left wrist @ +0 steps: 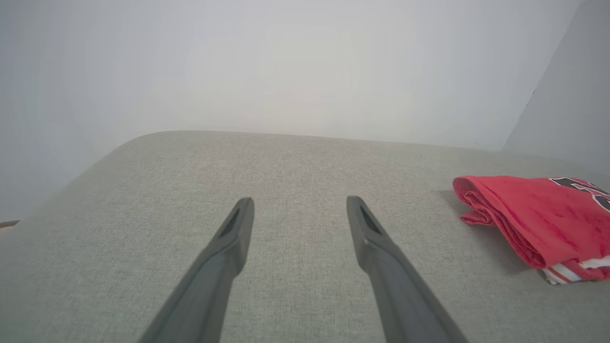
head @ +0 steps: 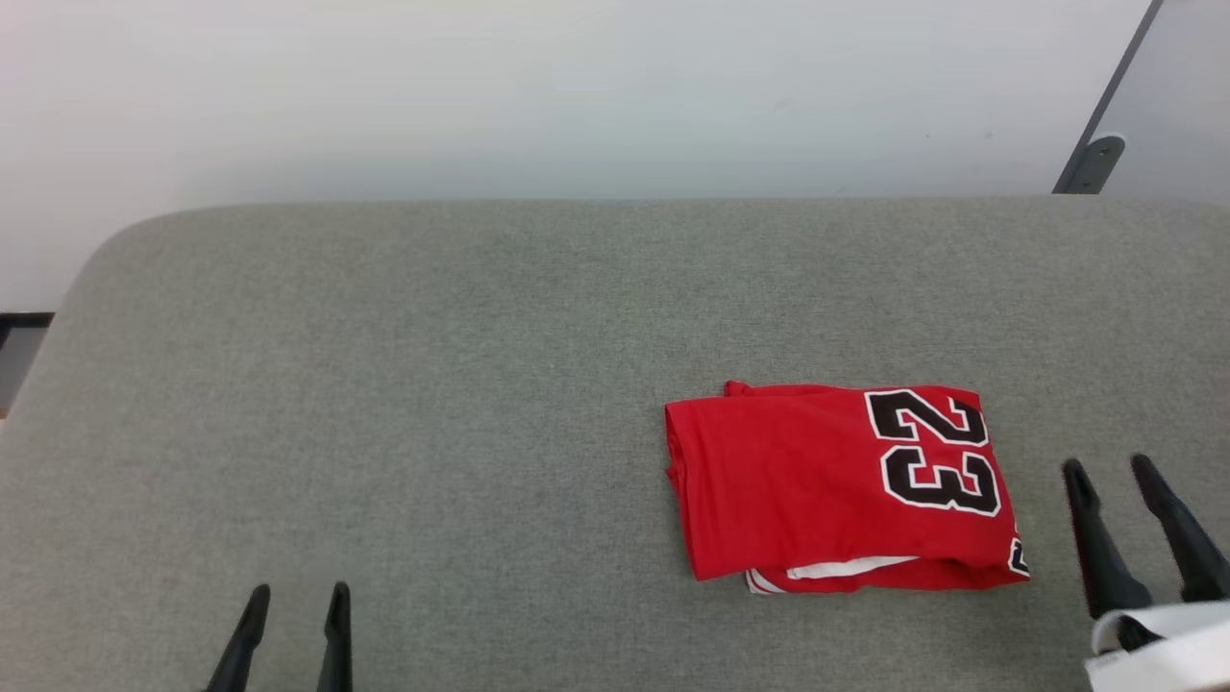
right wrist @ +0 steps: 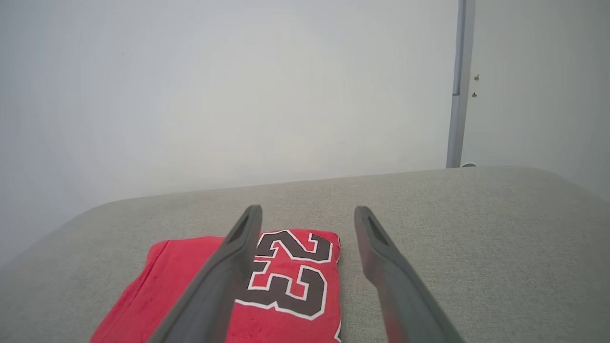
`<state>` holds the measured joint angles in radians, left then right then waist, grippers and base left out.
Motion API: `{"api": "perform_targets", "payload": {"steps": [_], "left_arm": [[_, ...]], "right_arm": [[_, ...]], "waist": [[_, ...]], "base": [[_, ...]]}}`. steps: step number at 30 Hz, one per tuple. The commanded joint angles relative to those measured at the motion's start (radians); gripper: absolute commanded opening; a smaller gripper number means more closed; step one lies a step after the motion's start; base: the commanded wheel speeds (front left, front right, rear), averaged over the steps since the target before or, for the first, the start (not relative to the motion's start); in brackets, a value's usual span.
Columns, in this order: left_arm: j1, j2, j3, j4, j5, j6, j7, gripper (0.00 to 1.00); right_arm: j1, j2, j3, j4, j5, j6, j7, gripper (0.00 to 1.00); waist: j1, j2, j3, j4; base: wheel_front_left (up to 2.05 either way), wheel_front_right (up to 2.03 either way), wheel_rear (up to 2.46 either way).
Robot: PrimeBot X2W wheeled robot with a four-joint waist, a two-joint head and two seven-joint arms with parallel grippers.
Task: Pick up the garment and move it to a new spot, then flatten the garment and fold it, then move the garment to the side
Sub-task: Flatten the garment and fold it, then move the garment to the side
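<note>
The garment (head: 817,481) is a red jersey, folded into a compact rectangle on the grey padded table (head: 432,384), right of centre. Black white-outlined "23" shows at its right end, and white and striped trim peeks from the near edge. My right gripper (head: 1115,468) stands open just right of it, apart from the cloth. In the right wrist view the garment (right wrist: 286,281) lies below and behind my open right gripper (right wrist: 308,213). My left gripper (head: 300,591) is open at the lower left, far from the cloth. The left wrist view has the garment (left wrist: 533,224) at the right edge and the open left gripper (left wrist: 300,202) over bare fabric.
A pale wall (head: 577,96) runs behind the table's far edge. A grey panel with a metal bracket (head: 1091,163) stands at the back right. The table's rounded left corner (head: 106,250) drops off to a dark floor strip.
</note>
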<state>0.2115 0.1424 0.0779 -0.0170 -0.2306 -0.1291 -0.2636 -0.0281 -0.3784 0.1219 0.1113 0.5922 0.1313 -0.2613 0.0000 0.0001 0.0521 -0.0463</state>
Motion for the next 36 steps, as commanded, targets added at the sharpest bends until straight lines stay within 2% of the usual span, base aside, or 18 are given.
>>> {"api": "perform_targets", "payload": {"steps": [1,9,16,22,25,30,34,36], "left_arm": [[0.024,-0.006,0.006,-0.018,0.006,-0.003,-0.001,1.00],[0.022,-0.018,0.002,-0.030,-0.006,-0.003,-0.001,1.00],[0.004,-0.013,-0.007,-0.034,-0.008,-0.003,-0.001,1.00],[-0.014,-0.024,0.001,-0.041,-0.010,-0.003,-0.001,1.00],[-0.034,-0.035,-0.006,-0.036,-0.009,-0.003,-0.001,1.00],[-0.105,-0.038,-0.043,-0.012,-0.013,-0.003,-0.001,1.00],[-0.181,-0.027,-0.062,0.018,-0.016,-0.003,-0.001,1.00],[-0.214,-0.025,-0.069,0.024,-0.019,-0.003,-0.001,1.00]], "right_arm": [[0.038,-0.001,-0.030,-0.025,-0.012,-0.001,-0.005,1.00],[0.107,0.024,-0.092,-0.106,-0.037,-0.001,0.024,1.00],[0.090,0.044,-0.079,-0.124,-0.058,-0.001,0.043,1.00],[0.034,0.012,-0.053,-0.130,-0.068,-0.001,0.107,1.00],[-0.027,-0.040,-0.009,-0.126,-0.054,-0.001,0.243,1.00],[-0.158,-0.158,0.042,-0.092,0.032,-0.001,0.593,1.00],[-0.257,-0.227,0.077,-0.063,0.121,-0.001,0.874,1.00],[-0.303,-0.253,0.095,-0.052,0.158,-0.001,0.980,1.00]], "waist": [[0.0000,-0.0001,0.001,0.005],[0.0000,-0.0001,0.005,0.021],[0.0000,-0.0001,0.015,0.028],[0.0000,-0.0001,0.040,0.022],[0.0000,-0.0001,0.061,0.018],[0.0000,-0.0001,0.129,0.021],[0.0000,-0.0001,0.193,0.022],[0.0000,-0.0001,0.226,0.024]], "base": [[0.00,0.00,0.00],[0.00,0.00,0.00],[0.00,0.00,0.00],[0.00,0.00,0.00],[0.00,0.00,0.00],[0.00,0.00,0.00],[0.00,0.00,0.00],[0.00,0.00,0.00]]}}
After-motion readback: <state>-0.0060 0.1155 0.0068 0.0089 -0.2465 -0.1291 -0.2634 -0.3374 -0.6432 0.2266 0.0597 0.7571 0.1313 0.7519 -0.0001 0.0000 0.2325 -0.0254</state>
